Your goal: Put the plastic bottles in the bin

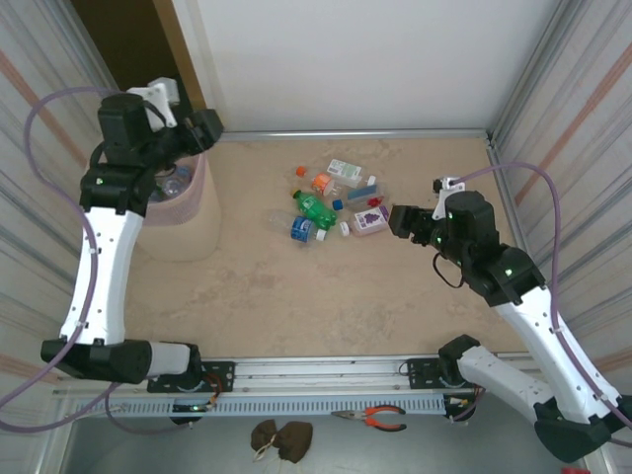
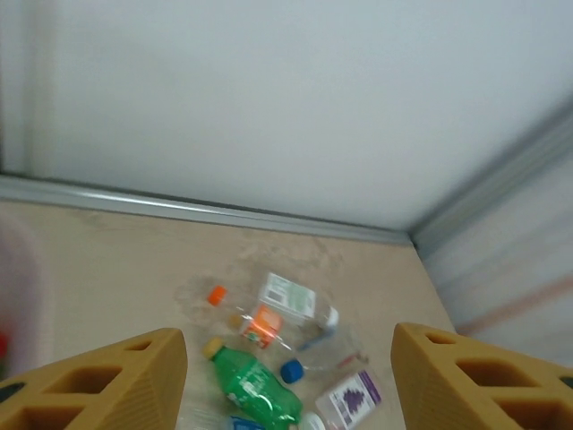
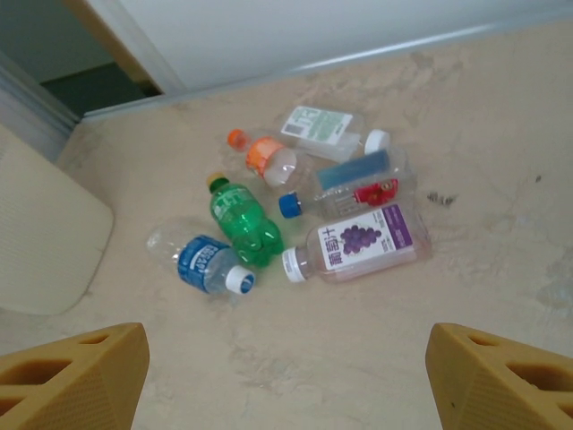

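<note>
Ahead of the empty, spread right tool (image 3: 286, 367), plastic bottles (image 3: 345, 175) lie bunched (grape-labelled bottle (image 3: 363, 244) nearest); a pinch could scatter neighbours. Beneath the left tool (image 2: 286, 358), likewise spread, sits the bin (image 1: 186, 225).

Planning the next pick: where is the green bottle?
In the top view the green bottle lies centre-frame, between the blue-labelled bottle and the purple-labelled one.

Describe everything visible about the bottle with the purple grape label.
The grape-label bottle is clear plastic with a white cap on and a purple-and-white label. It lies on its side on the table, at the pile's edge nearest the right gripper, close against a blue-and-red labelled bottle. Nothing grips it.
</note>
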Motion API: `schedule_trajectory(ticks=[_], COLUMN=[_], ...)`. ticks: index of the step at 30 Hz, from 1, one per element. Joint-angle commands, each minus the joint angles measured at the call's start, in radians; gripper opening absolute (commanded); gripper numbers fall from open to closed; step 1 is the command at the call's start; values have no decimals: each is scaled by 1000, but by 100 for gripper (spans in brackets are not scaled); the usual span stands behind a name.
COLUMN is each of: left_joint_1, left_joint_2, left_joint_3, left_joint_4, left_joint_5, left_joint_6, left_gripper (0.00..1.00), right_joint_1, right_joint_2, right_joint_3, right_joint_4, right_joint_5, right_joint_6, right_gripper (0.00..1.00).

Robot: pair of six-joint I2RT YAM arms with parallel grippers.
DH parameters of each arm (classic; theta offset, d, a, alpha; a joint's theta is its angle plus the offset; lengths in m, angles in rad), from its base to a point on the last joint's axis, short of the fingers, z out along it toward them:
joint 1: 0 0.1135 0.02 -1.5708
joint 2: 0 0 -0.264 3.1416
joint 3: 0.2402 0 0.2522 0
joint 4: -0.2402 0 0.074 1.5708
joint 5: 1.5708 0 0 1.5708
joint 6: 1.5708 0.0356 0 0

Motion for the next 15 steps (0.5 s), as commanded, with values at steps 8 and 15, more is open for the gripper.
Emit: schedule_trajectory(ticks=[8,15], left_joint_1=[-351,-443], left_joint_2=[38,176], left_joint_3=[-83,-134], left_joint_4=[-63,-191], left_joint_5=[160,56], left_joint_6=[683,1130], left_gripper=[61,54], right_joint_1=[-51,-53], right_joint_2=[30,16], right_joint_3=[22,23], right_joint_4=[-20,-38], right_joint_5=[-53,-40], right_joint_6=[106,103], right_gripper=[79,79])
